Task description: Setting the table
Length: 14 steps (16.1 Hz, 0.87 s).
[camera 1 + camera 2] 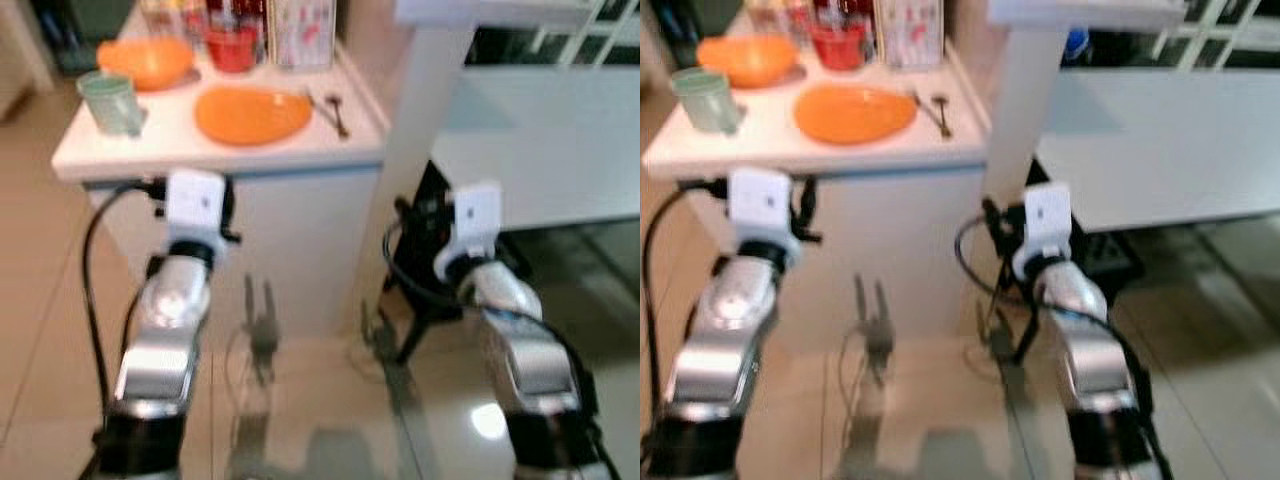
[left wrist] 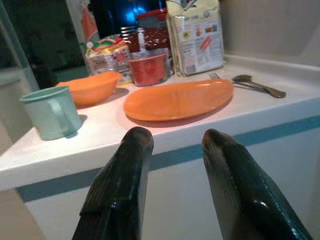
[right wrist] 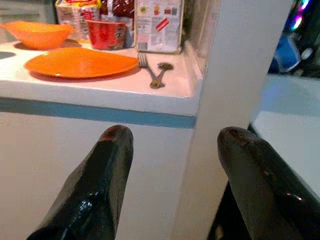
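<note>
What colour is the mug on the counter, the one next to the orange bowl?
Pale mint green. The mug shows best in the left wrist view.

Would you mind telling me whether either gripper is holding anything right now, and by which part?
Nothing is held. The left gripper and the right gripper are both open and empty, short of the white counter bearing the flat orange plate.

Left end effector [image 2: 172,145] spread, empty; right end effector [image 3: 172,145] likewise.
</note>
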{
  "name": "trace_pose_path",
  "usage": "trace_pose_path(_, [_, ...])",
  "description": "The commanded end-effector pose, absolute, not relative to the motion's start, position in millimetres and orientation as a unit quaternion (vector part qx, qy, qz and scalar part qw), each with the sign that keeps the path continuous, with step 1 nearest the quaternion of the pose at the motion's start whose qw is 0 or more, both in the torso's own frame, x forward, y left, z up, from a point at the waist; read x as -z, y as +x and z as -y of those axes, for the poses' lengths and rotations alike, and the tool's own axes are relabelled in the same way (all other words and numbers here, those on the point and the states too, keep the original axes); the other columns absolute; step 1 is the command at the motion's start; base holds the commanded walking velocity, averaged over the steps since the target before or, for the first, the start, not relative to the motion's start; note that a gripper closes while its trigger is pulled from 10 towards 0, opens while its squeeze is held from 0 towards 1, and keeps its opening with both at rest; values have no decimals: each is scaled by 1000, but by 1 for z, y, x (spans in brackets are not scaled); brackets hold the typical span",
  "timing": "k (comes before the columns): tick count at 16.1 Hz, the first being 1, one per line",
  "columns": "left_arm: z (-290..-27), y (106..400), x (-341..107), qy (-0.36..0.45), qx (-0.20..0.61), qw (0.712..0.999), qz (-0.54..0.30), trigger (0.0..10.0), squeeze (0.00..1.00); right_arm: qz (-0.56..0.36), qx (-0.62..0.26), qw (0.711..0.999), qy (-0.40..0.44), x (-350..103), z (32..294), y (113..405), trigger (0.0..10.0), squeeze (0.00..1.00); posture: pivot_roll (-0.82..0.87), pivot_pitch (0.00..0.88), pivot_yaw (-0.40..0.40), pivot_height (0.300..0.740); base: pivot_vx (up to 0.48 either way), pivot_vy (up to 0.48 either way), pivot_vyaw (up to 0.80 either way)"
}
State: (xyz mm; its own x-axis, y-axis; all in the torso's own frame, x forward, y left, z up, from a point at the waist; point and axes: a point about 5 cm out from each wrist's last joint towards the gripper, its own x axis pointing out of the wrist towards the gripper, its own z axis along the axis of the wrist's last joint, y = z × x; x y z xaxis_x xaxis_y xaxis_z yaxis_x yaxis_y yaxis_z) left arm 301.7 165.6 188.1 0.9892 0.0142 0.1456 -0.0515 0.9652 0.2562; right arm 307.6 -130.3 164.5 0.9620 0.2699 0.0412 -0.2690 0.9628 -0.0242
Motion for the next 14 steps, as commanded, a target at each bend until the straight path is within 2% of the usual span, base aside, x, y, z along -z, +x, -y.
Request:
trace_pose_path(1, [-167,303,-187,130,-16,989,65,10000,0,6,-145,989,-8,-160,129,307,10000,0,-3,0,-55,740,0,0,0])
trace_pose_path(4, [-174,303,-189,134,-28,988,71,10000,0,4,-151,988,-13,-160,127,306,10000,0,-3,0,-55,740,86,0,0])
trace_pose_path(11, [-166,302,-190,121,5,990,76,10000,0,8,-139,990,-12,-163,130,309,10000,0,-3,0,-57,740,398,0,793])
trace_pose_path(14, [-159,301,-189,123,38,989,78,10000,0,16,-120,993,4,-166,135,311,10000,0,-3,0,-58,740,421,0,0])
